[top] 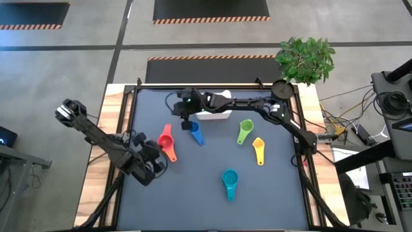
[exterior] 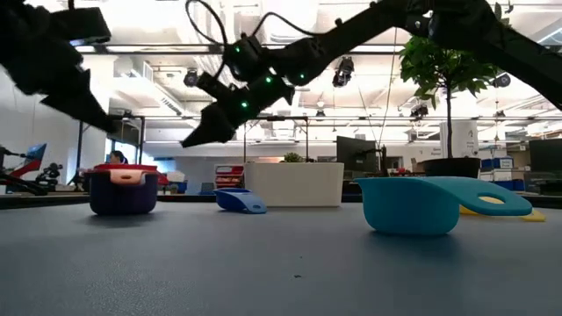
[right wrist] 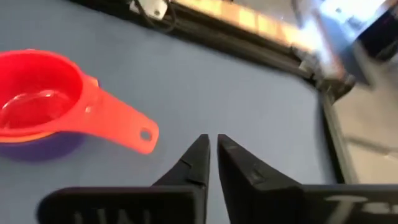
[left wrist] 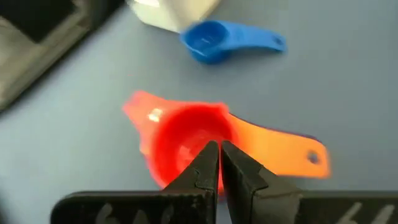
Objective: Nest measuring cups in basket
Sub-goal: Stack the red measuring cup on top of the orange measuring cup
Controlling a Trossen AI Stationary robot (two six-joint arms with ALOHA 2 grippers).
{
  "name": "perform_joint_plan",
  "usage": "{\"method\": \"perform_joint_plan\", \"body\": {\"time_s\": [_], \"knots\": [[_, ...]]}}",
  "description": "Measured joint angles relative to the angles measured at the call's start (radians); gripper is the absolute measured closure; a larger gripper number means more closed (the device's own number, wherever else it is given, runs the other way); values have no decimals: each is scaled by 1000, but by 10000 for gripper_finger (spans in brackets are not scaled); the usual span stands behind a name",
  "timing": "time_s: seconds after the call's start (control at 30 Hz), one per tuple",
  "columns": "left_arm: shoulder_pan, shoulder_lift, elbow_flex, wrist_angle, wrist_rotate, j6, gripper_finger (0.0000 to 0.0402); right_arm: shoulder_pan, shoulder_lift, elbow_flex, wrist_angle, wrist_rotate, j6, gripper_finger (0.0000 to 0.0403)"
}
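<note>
Jaws of right gripper [right wrist: 212, 155] and left gripper [left wrist: 219, 163] were seen closed and empty; basket [top: 215, 115] was apparently placed near the tabletop's far edge.

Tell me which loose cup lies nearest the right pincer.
The blue cup, beside the white basket just below the right pincer; green, yellow and teal lie farther.

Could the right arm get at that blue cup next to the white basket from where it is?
Probably yes. The right gripper, shut and empty, hangs just beside the blue cup, which lies in the open by the basket with nothing over it.
</note>
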Motion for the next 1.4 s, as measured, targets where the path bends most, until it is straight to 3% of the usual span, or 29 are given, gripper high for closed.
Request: {"method": "perform_joint_plan", "body": {"time_s": [0.13, 0.4, 0.57, 0.67, 0.73, 0.9, 1.1, 1.4], "knots": [[90, -50, -2, -72, -6, 17, 402, -19, -16, -1, -80, -31, 9, 393], [406, -206, 32, -34, 185, 281, 402, -18, -134, -2, -272, -48, -48, 394], [637, -260, 42, 44, 380, 524, 402, -19, -178, -4, -413, -288, -34, 394], [747, -255, 39, 86, 429, 660, 402, -2, -176, -25, -426, -408, -1, 394], [804, -241, 38, 92, 436, 722, 402, 22, -167, -60, -386, -432, 26, 394], [871, -196, 33, 110, 492, 837, 402, 95, -156, -221, -173, -376, 106, 394], [875, -152, 29, 116, 536, 897, 402, 184, -156, -363, 81, -115, 129, 394], [875, -111, 22, 144, 645, 965, 402, 224, -156, -402, 188, -97, 177, 394]]}}
